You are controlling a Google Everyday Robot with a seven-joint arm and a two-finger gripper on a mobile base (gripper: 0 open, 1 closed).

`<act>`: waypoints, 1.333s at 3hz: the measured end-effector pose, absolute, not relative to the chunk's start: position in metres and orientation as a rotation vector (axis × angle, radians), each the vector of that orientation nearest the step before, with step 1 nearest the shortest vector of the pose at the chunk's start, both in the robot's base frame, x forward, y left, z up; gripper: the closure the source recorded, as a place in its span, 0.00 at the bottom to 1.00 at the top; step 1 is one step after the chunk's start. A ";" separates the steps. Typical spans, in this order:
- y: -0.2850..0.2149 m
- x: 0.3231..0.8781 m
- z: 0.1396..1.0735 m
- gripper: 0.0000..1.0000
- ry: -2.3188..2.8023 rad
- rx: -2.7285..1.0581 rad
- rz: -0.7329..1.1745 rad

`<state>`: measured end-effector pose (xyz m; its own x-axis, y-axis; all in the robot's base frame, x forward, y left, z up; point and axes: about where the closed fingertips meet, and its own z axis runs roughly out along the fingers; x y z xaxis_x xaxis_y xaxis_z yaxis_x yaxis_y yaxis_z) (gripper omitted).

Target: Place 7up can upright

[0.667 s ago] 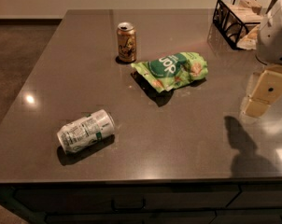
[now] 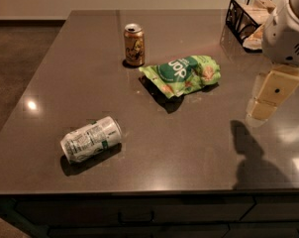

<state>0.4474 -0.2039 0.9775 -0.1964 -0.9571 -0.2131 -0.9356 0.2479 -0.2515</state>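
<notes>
The 7up can [image 2: 90, 139] lies on its side near the front left of the dark counter [image 2: 189, 148]. It has a silver-white body with green markings and small print. My gripper [image 2: 268, 99] hangs above the counter at the right side, far to the right of the can and holding nothing that I can see. Its shadow falls on the counter below it.
A gold-brown can [image 2: 134, 44] stands upright at the back middle. A green chip bag [image 2: 182, 74] lies in the middle. A black wire basket [image 2: 248, 15] with items stands at the back right corner. The counter's front edge runs below the 7up can.
The gripper has shifted slightly left. The cans and the bag have not moved.
</notes>
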 end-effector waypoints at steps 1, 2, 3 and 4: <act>-0.185 0.459 0.976 0.00 2.166 -1.785 -0.079; -0.159 0.469 0.970 0.00 2.121 -1.851 -0.064; -0.129 0.472 0.959 0.00 2.076 -1.921 -0.036; -0.097 0.471 0.945 0.00 2.030 -1.999 -0.002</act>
<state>0.4711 -0.0975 0.9450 0.0063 -0.9788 -0.2046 -0.9785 0.0361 -0.2032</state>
